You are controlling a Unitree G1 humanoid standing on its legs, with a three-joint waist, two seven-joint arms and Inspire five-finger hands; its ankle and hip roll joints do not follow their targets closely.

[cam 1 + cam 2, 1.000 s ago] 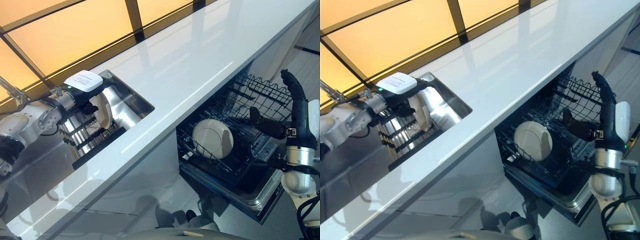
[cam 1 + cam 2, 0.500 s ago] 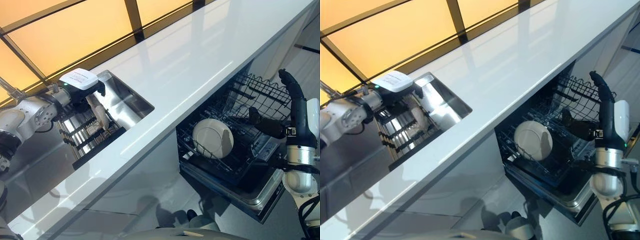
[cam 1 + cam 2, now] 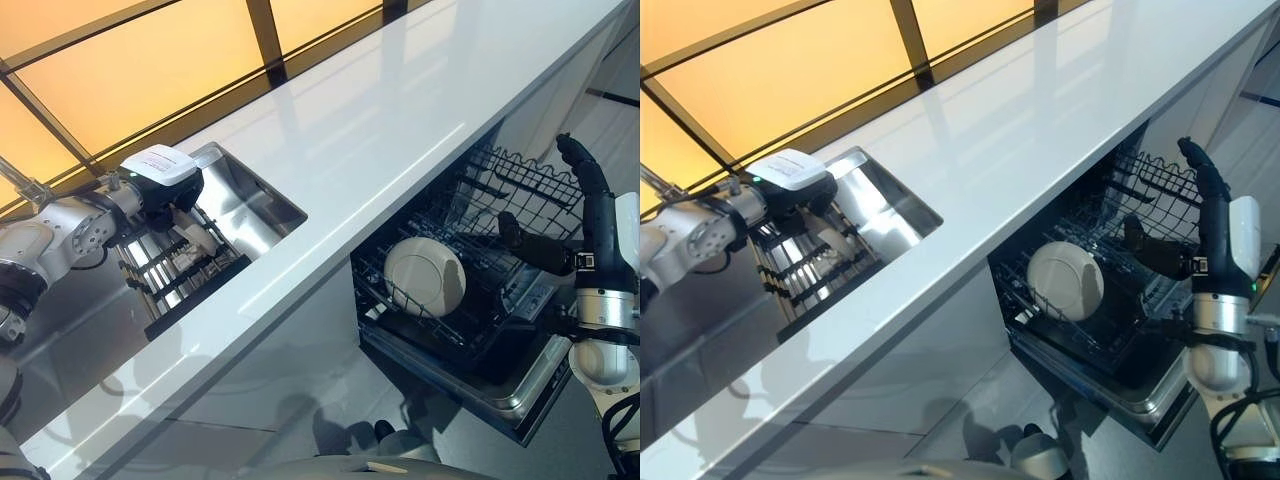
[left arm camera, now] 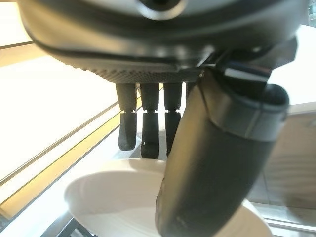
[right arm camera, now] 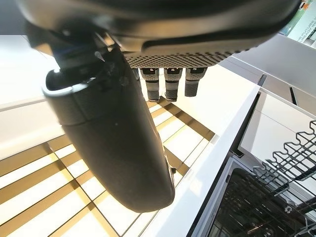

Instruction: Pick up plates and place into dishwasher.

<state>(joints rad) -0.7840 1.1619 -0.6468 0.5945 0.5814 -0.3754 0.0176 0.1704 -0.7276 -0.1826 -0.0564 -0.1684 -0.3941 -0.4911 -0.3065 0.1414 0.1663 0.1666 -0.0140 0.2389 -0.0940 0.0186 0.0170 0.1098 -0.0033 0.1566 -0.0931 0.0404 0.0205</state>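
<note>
A white plate (image 4: 113,197) stands low in the black dish rack (image 3: 185,275) inside the sink, showing edge-on (image 3: 197,240). My left hand (image 3: 176,193) reaches down onto it. In the left wrist view the thumb (image 4: 217,163) lies across the plate's face and the fingers (image 4: 148,133) hang straight with their tips just above its rim, not pinching it. A second white plate (image 3: 425,277) leans in the open dishwasher's lower rack (image 3: 470,335). My right hand (image 3: 590,200) is raised beside the dishwasher with straight fingers, open and holding nothing.
A long white countertop (image 3: 380,110) runs between the steel sink (image 3: 255,205) and the dishwasher. A faucet (image 3: 25,185) stands at the sink's left. The dishwasher door (image 3: 480,395) hangs open below the rack. Wire tines (image 3: 520,180) rise at the rack's back.
The plate, held up and showing its face a second ago, has turned edge-on and come down into the sink rack with my left hand. The right hand has stayed put.
</note>
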